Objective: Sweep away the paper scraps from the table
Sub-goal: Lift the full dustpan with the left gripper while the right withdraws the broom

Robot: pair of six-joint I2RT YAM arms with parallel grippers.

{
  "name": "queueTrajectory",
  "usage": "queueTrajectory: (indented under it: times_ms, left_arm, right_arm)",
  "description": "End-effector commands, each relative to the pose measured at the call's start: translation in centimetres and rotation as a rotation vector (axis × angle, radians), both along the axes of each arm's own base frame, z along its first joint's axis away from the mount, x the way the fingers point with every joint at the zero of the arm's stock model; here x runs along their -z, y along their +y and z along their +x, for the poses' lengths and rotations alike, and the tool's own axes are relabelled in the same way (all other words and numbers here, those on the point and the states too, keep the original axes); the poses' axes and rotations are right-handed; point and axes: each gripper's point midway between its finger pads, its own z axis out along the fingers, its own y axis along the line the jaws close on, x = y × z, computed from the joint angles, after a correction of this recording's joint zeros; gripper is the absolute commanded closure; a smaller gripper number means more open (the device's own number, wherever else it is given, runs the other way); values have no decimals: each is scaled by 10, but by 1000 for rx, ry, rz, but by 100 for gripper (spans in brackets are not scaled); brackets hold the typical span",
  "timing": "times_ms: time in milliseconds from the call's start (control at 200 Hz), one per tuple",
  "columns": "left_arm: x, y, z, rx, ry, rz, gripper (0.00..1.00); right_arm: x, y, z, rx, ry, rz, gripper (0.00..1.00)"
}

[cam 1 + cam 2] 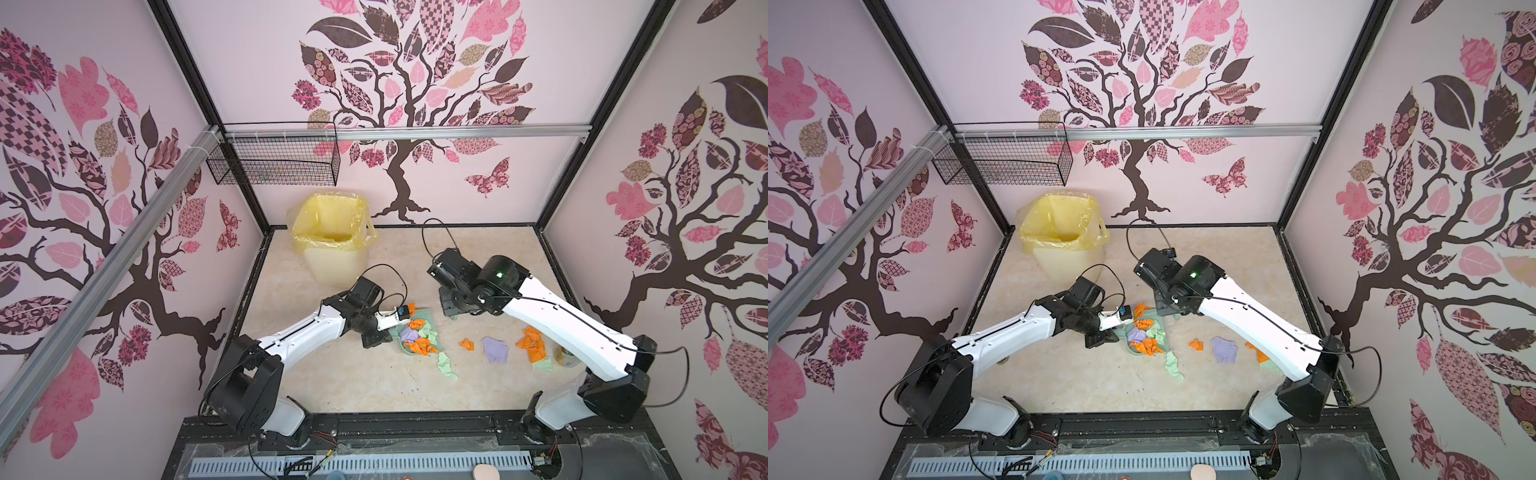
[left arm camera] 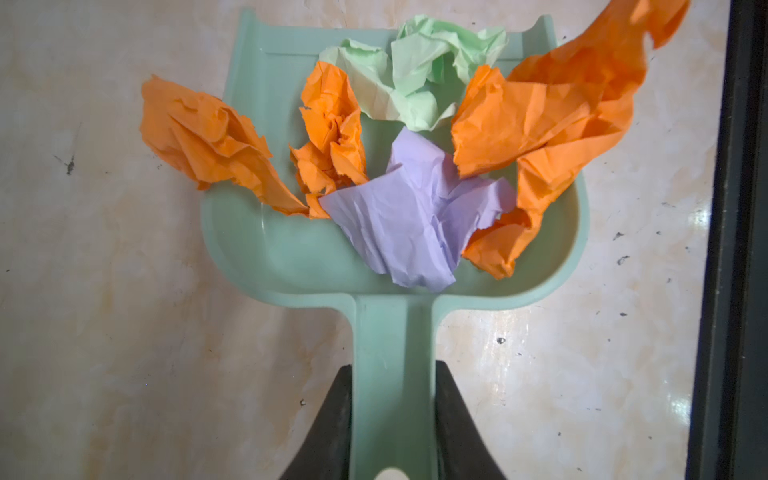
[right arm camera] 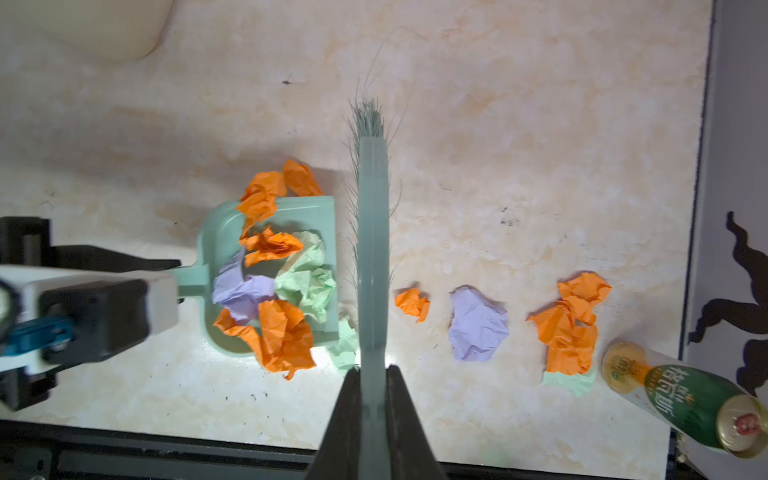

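My left gripper [image 2: 392, 374] is shut on the handle of a teal dustpan [image 2: 266, 249], which is held a little above the table [image 1: 374, 386]. Several paper scraps, orange [image 2: 536, 120], lilac [image 2: 415, 216] and pale green [image 2: 419, 70], are heaped in the pan. My right gripper [image 3: 374, 374] is shut on a teal brush [image 3: 374, 249]. The brush stands just beyond the pan's open mouth [image 3: 332, 257]. Past it, loose scraps lie on the table: a small orange one [image 3: 412, 303], a lilac one [image 3: 478, 324] and an orange clump [image 3: 573, 328] over a green piece [image 3: 569, 380]. A green strip [image 1: 446, 365] lies near the pan's mouth.
A cream bin with a yellow bag [image 1: 332, 232] stands at the back left of the table. A green can stands by the right wall, close to the orange clump. A black wire basket [image 1: 274, 160] hangs on the back wall. A black frame edges the table.
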Motion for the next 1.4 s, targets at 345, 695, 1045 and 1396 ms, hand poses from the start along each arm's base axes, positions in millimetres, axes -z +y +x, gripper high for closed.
queueTrajectory:
  times_ms: [345,695,1045,1396]
  left_arm:
    - [-86,27,-16,54,-31,-37,100]
    - [-152,65,-41,96,-49,2,100]
    - [-213,91,-20,45,-14,-70,100]
    - [-247,139,48,-91,-61,-85,100]
  right_arm:
    - [21,-61,-17,74,3,-53,100]
    - [44,-53,-11,39,27,-55,100]
    - [57,-52,-11,17,39,-61,100]
    - [64,-51,-8,5,47,-56,100]
